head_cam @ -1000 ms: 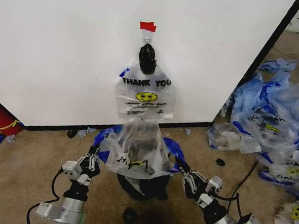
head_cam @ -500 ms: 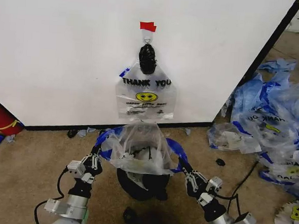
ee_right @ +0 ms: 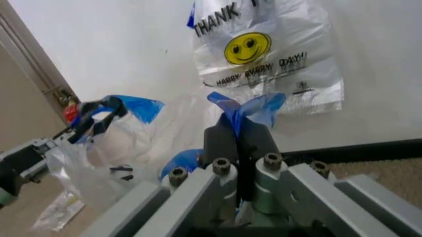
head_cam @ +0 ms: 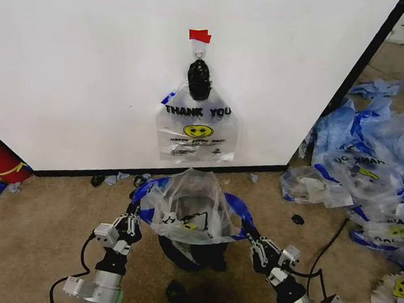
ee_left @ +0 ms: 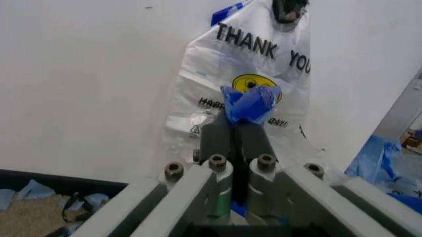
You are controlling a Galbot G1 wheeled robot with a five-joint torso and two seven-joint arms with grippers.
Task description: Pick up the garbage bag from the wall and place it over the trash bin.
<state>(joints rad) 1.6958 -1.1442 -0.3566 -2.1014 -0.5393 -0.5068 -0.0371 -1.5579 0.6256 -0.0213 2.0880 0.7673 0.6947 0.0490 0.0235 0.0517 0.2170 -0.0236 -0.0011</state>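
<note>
Clear, thin plastic with blue handles: the garbage bag (head_cam: 193, 213) is stretched open between the two grippers, hanging right over the trash bin (head_cam: 194, 250). It is crinkled, with black lettering and a bit of yellow showing through its front. The left gripper (head_cam: 137, 213) has its fingers pinched tight on one blue handle (ee_left: 250, 103); the right gripper (head_cam: 247, 231) is clamped the same way on the other handle (ee_right: 247, 109).

Behind them stands the wall (head_cam: 90, 69), close in, where another THANK YOU bag (head_cam: 197, 127) hangs from a hook under red tape (head_cam: 200, 35). Bare carpet (head_cam: 39, 231) lies to the left; a heap of loose bags (head_cam: 365, 175) crowds the right.

The bin's black mesh shows below the bag, and I cannot tell what is inside it.
</note>
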